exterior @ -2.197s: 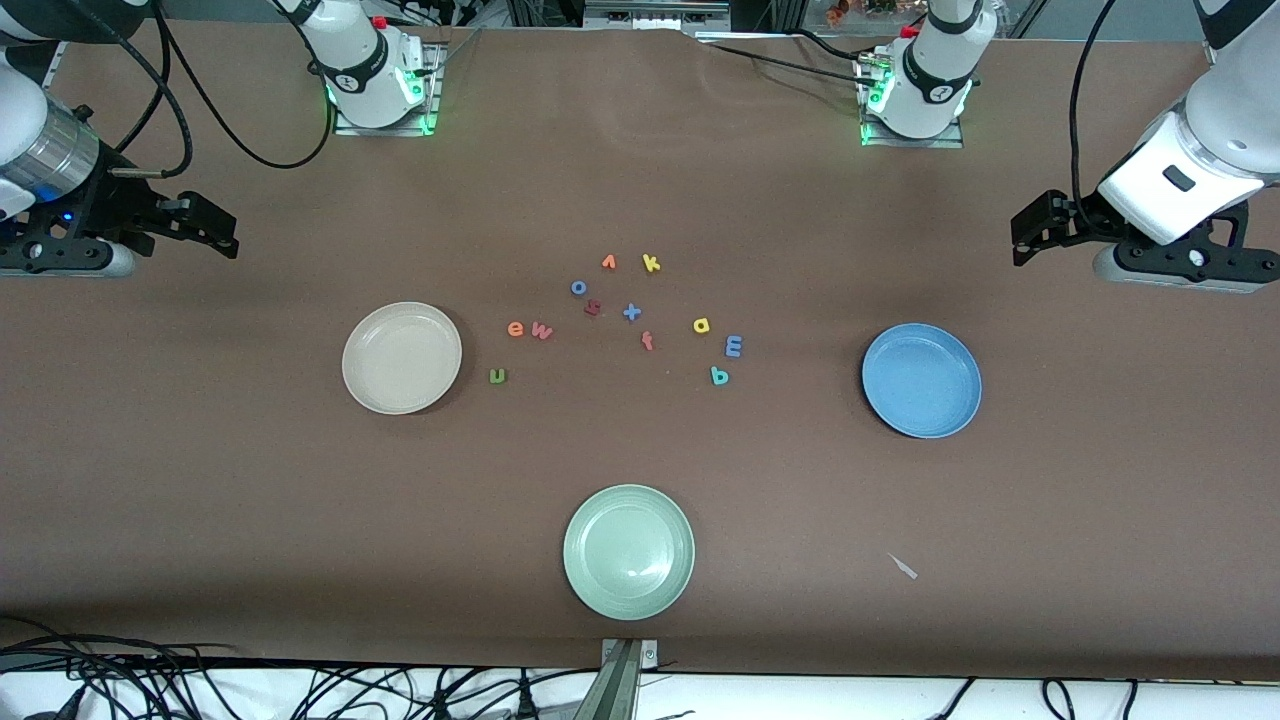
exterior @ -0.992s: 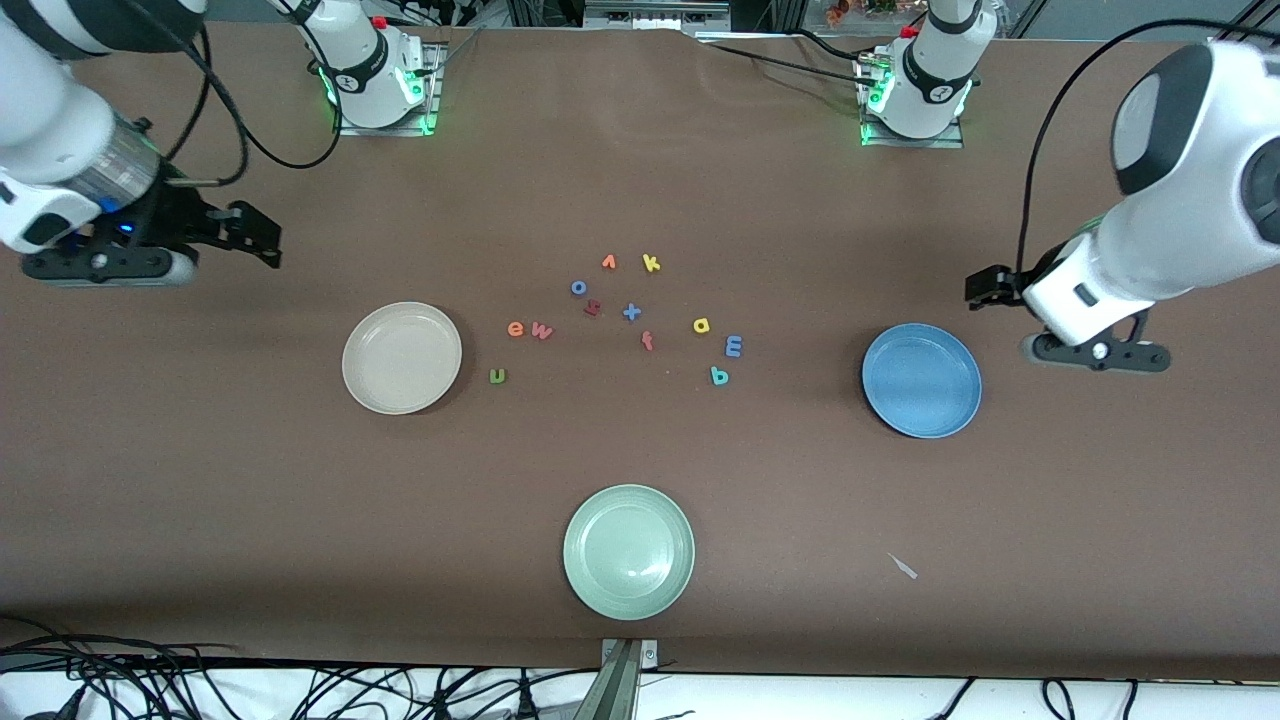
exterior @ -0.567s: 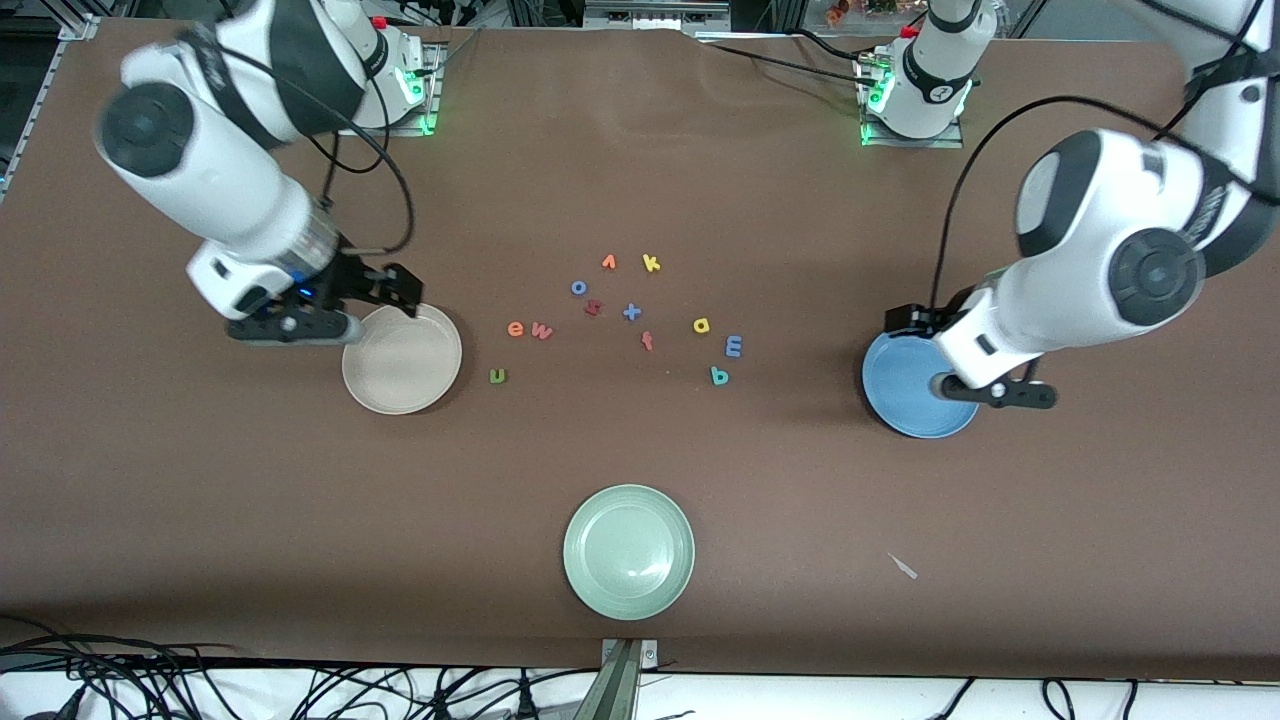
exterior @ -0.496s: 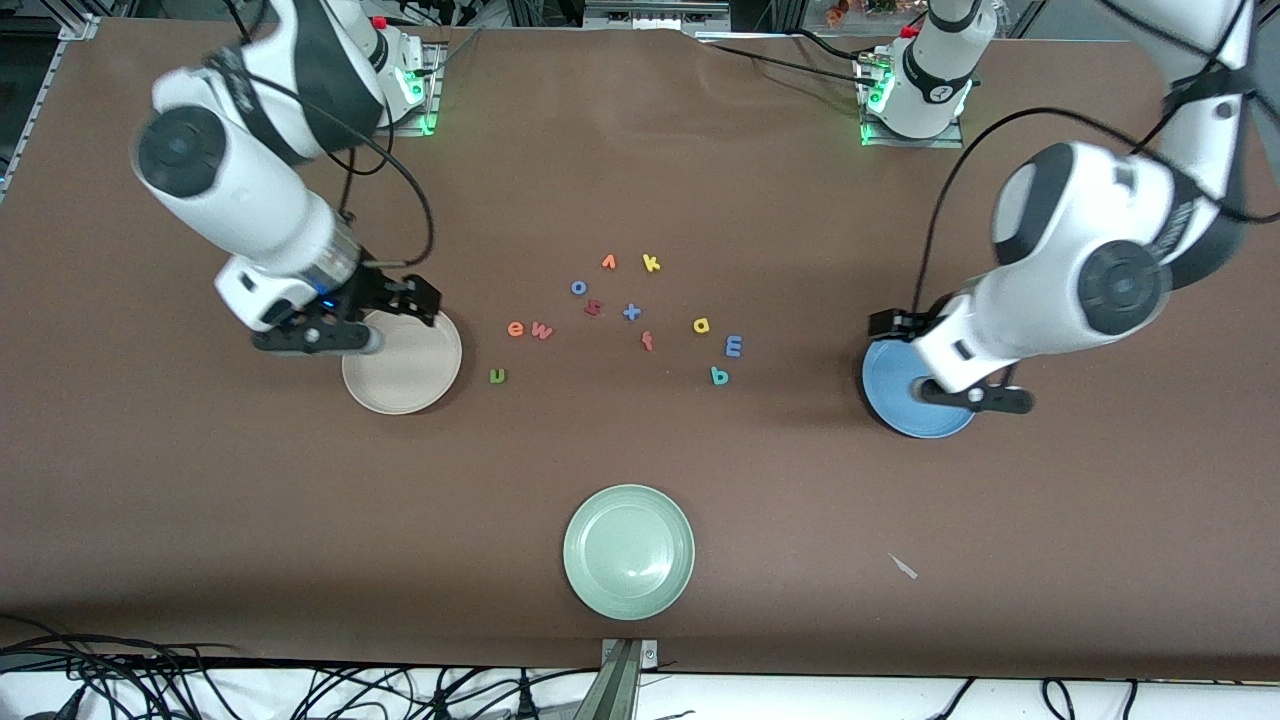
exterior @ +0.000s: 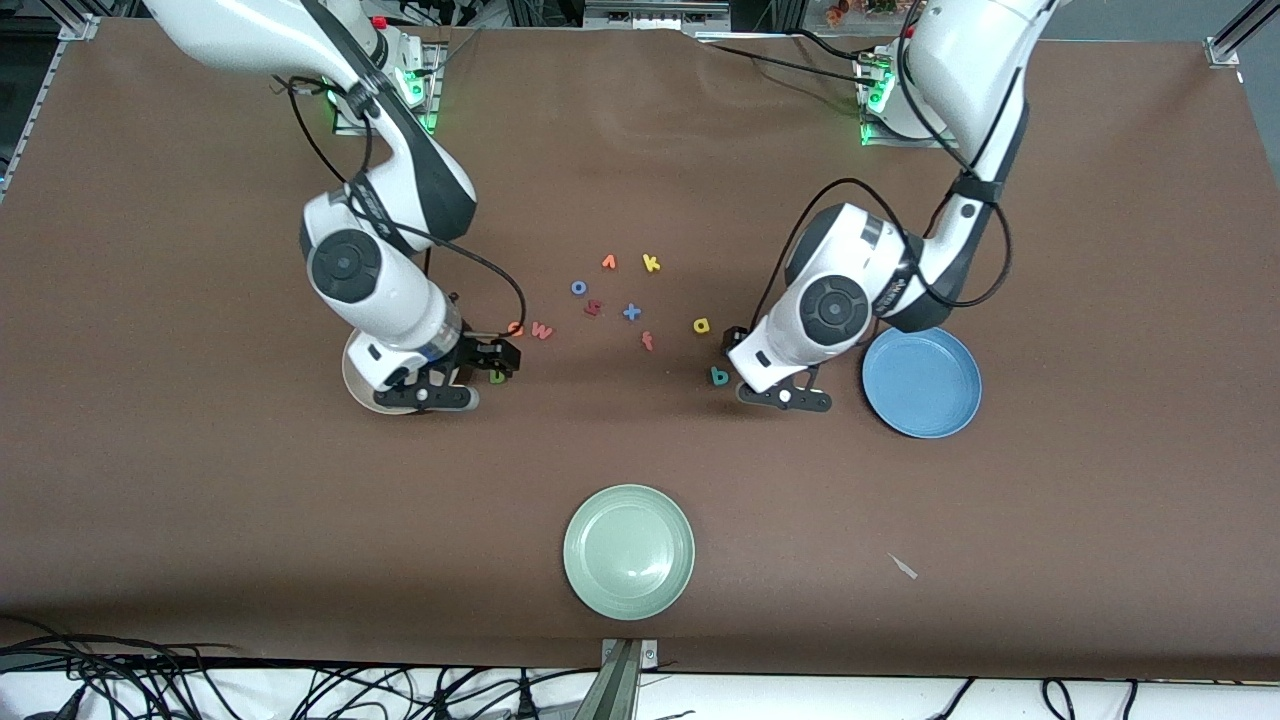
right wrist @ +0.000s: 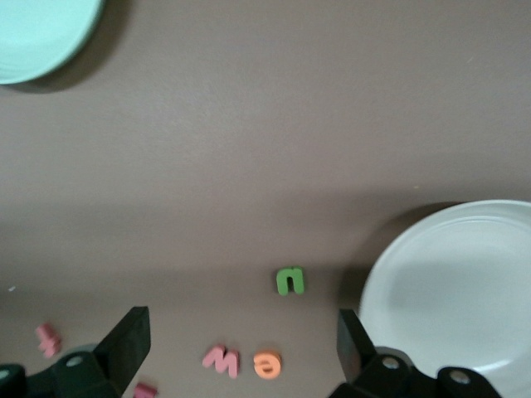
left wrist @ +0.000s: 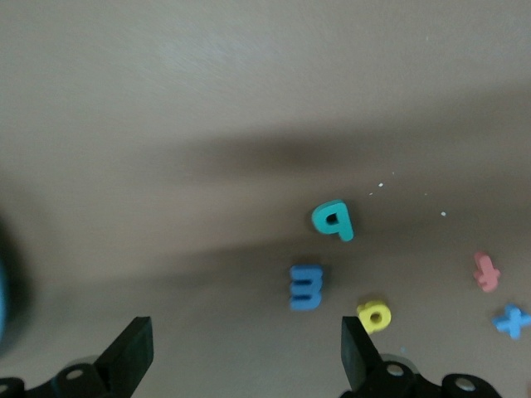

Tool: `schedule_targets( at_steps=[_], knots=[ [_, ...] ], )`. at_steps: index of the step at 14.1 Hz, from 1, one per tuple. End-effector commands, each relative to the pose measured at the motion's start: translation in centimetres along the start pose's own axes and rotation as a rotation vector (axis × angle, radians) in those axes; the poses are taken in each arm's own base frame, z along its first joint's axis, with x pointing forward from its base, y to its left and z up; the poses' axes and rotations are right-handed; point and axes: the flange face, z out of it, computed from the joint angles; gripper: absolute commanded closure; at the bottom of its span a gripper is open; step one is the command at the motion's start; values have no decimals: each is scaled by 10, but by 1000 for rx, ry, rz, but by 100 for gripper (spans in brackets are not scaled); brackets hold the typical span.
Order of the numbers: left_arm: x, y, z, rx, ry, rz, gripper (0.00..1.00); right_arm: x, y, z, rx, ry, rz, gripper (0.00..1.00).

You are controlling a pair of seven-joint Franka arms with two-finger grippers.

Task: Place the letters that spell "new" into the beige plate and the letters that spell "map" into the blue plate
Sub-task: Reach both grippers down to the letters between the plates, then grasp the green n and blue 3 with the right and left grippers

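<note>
**Both grippers spread, plates bare**

Your right gripper [exterior: 497, 362] hangs spread over the green n [right wrist: 290, 281]; left gripper [exterior: 735, 350] spread over the blue m [left wrist: 307, 287]. Beige plate [right wrist: 465, 290], blue plate [exterior: 921, 380], green plate [exterior: 629, 551] hold nothing. Both arms swung inward from the frame's edges.

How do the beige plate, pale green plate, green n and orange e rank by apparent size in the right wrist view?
1. beige plate, largest, though cut off by the frame.
2. pale green plate, only an edge shows; true rank unsure.
3. green n and orange e look alike; no ranking.
</note>
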Motion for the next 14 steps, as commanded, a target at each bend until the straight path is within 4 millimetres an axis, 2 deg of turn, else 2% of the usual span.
schedule_targets(
  at_steps=[1,3,6,8,11,12,13,14],
  knots=[
    [-29,11,36,4,56,-16,0,-5,-17,23,-25,11,41,0],
    [-36,22,63,10,58,-10,2,-9,-21,43,-50,23,83,0],
    [-35,26,71,27,71,17,11,-17,-12,63,-57,28,98,0],
    [-34,27,82,32,80,27,16,-21,-6,82,-65,9,134,0],
    [-31,29,81,63,107,70,22,-25,-3,97,-72,-11,139,0],
    [-31,28,88,73,99,76,30,-24,-3,103,-63,-8,140,0],
    [-31,29,87,81,106,88,41,-26,-2,106,-63,-11,139,0],
    [-31,30,88,90,111,101,59,-29,-2,110,-66,-17,137,0]
  ],
)
